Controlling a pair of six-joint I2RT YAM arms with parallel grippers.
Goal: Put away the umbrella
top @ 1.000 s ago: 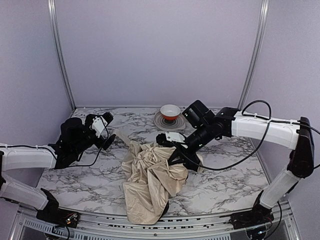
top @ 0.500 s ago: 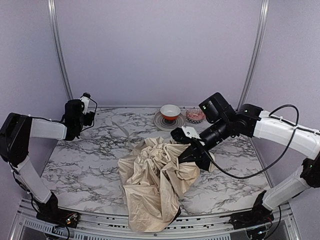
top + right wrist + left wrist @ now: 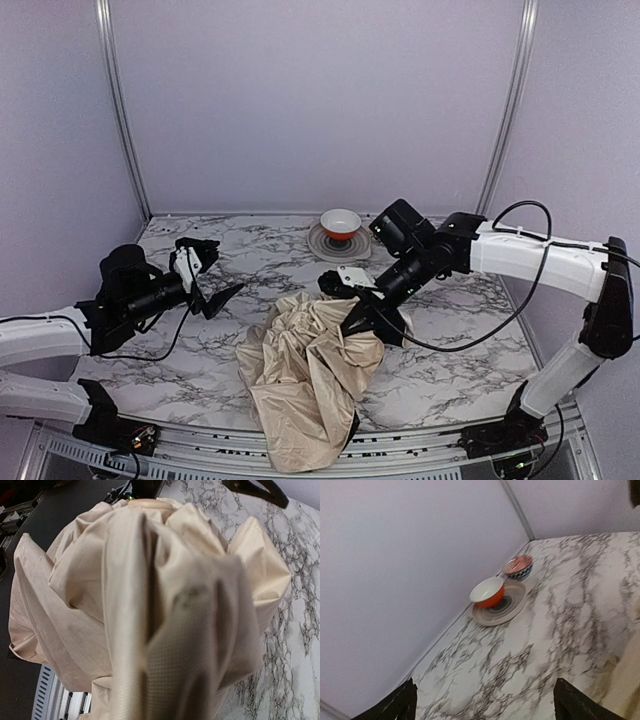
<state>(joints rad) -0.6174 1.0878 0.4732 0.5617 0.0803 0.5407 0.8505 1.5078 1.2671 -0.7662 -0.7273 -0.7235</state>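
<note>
— Fabric is spilling all over, isn't it? Where is the umbrella [image 3: 300, 370] lying?

— It is lying as a wrinkled cream-beige heap in the middle of the marble table [image 3: 450, 370], and its near end is hanging over the front edge, between the two arm bases.

— What is the right gripper [image 3: 368, 318] doing?

— It is reaching in from the right side and pressing into the far right top of the heap. The cloth is bunching up toward it, and its fingers are pinching a fold of the umbrella. In the right wrist view the cloth is filling almost the whole picture and covering the fingers, so I am judging the grip from the overhead view.

— And the left gripper [image 3: 213, 270]?

— It is hovering above the table to the left of the heap, apart from the cloth. In the left wrist view its two fingertips [image 3: 395, 707] are standing wide apart, and nothing is sitting between them. A strip of the cream cloth is showing at the right edge of that view.

— Is anything else sitting on the table?

— A red-and-white bowl [image 3: 340, 221] is resting on a grey plate [image 3: 322, 245] at the back, near the wall. The left wrist camera is also showing a small patterned bowl [image 3: 518, 568] just beside that plate.
</note>
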